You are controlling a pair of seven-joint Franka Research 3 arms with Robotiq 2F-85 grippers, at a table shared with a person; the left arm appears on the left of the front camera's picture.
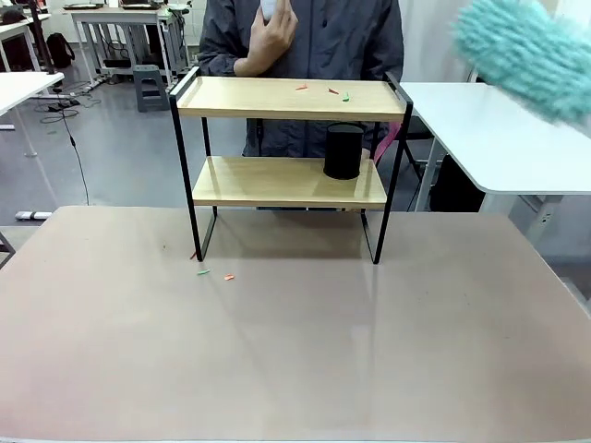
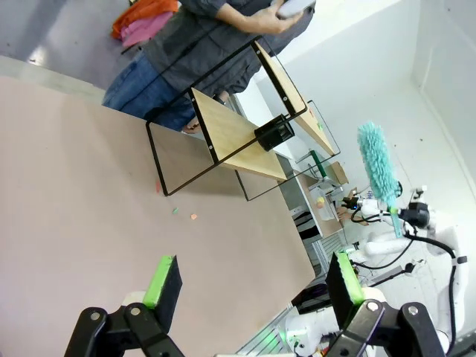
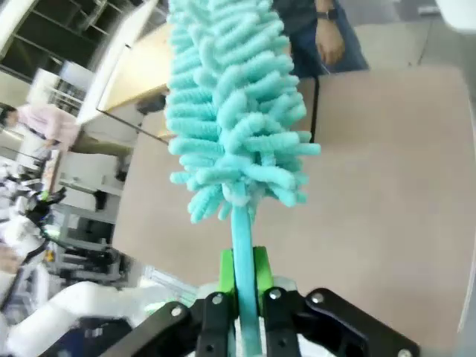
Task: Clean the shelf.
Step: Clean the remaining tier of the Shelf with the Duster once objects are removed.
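Toward the table's far edge, centred: the shelf, legs on the tan table, person standing close behind it. Top board carries three small scraps, orange and green, right of middle.

Right gripper is clamped on the handle of the teal duster. Duster head is high, up and right of the shelf, well apart from it. Left gripper is spread wide, nothing in it, well back from the shelf.

Step in hand, my read: get the duster onto the top board. Come in level and use light contact, since the thin frame may slide or tip. Sweep toward the front edge, because the raised end rails block a sideways exit.

Watch:
- Black cylinder on the lower board, right side, obstructs that tier.
- Person's hand, holding something white, is just above the top board.
- Three more scraps lie on the table near the left front leg.
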